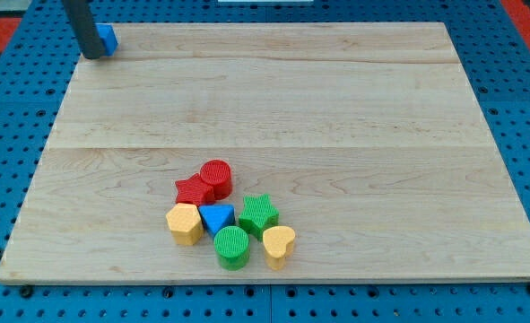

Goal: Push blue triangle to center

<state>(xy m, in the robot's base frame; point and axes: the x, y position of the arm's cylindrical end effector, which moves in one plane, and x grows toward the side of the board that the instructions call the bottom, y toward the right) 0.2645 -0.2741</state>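
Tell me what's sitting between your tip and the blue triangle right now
The red star: in the camera view, bare board runs from my tip, top left beside a blue block, down to the red cylinder and red star bordering the blue triangle.

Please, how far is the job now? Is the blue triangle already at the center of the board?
Done: nothing visible yet. The blue triangle sits in the cluster near the view's bottom, touching the yellow block and green star, below the board's center.
In hand: my tip is at the view's top left, beside another blue block, far from the triangle.
Left: reach the triangle and push it toward the view's top, to center.
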